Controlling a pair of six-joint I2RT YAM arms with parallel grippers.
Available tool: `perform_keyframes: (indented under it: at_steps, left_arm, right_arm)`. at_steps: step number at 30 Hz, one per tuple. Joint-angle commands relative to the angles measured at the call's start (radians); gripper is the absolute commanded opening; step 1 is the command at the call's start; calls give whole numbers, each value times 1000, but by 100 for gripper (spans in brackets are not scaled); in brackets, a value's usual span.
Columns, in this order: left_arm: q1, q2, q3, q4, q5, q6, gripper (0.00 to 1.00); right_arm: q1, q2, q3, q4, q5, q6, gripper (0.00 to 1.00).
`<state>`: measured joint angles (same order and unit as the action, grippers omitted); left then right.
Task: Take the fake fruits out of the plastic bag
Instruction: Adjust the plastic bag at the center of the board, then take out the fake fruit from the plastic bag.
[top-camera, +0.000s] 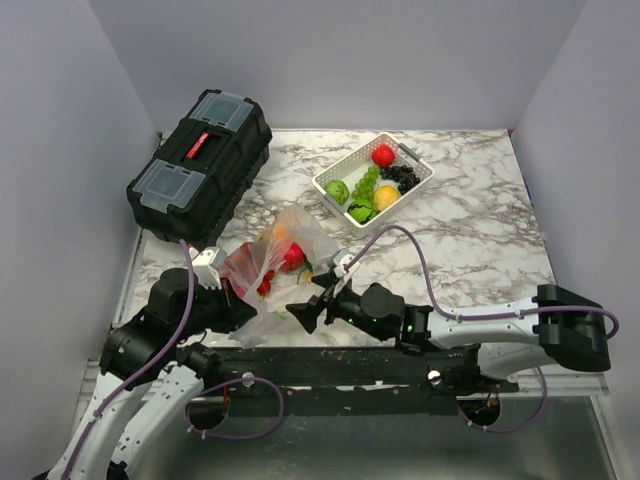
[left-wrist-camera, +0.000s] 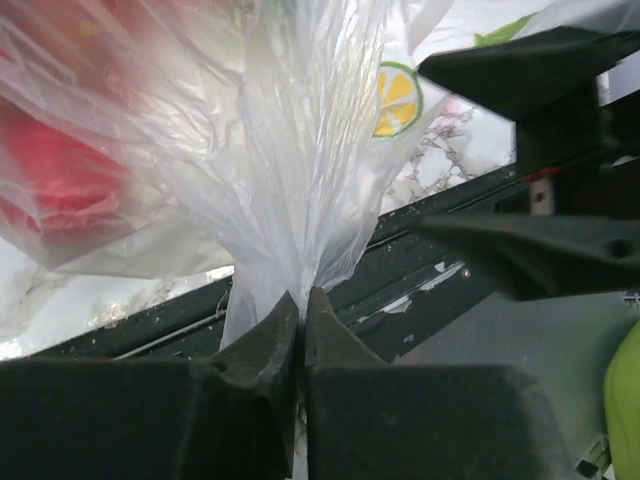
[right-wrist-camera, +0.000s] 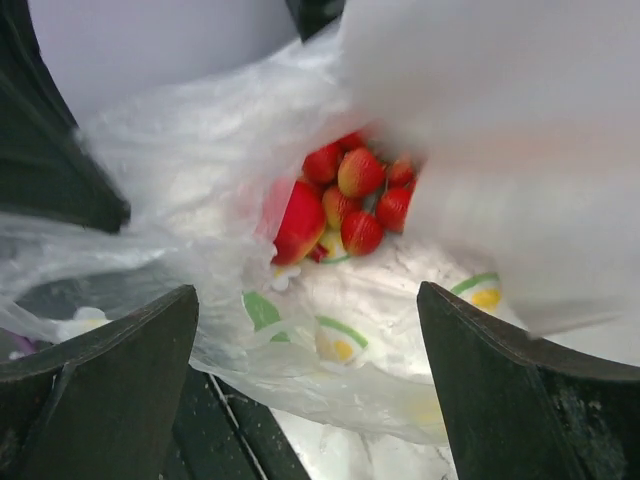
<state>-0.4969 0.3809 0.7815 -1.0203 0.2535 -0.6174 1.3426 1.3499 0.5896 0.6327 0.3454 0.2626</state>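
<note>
Grey walls close in a marbled tabletop. A black toolbox sits at its far left corner. Just beside it, at the near left of the tabletop, the clear bag lies crumpled between the two arms. A white basket stands further back, close to the bag, and holds other fruits in red, green, yellow and dark colours. The left end effector is pinched tight on a gathered fold of the bag at its near left edge, the film fanning up from between the closed fingers. The right end effector is spread wide at the bag's near right side, with plastic between its fingers; whether they touch it cannot be told. The fruits are inside the bag, bunched together. A larger red piece lies against a cluster of strawberries. Pale citrus slices with green rims are printed on the bag, nearer the right end effector. One slice also shows on the plastic in the left wrist view.
</note>
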Motion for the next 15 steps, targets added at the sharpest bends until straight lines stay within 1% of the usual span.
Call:
perform_keyframes:
  at_steps: [1,4,6,8,10,12,15]
  left_arm:
    - [1,-29,-33,-61,-34,-17,0]
    - [1,-36,-34,-47,-43,10,0]
    - [1,-37,-41,-28,-39,28,0]
    - [1,-42,-49,-6,-30,37,0]
    - [2,-54,-53,7,-28,39,0]
    - [1,-81,-53,15,-28,37,0]
    - [2,-125,-58,30,-30,24,0]
  right_arm:
    - [-10,-41,31,-42,24,5,92]
    - [-10,18,123,-84,-52,-18,82]
    - [-10,80,175,-73,-77,-35,80]
    - [-10,152,235,-73,-57,-47,78]
    - [-10,232,305,-101,23,-49,73]
    - [-10,304,347,-108,128,-52,65]
    - [-16,369,363,-70,245,-78,64]
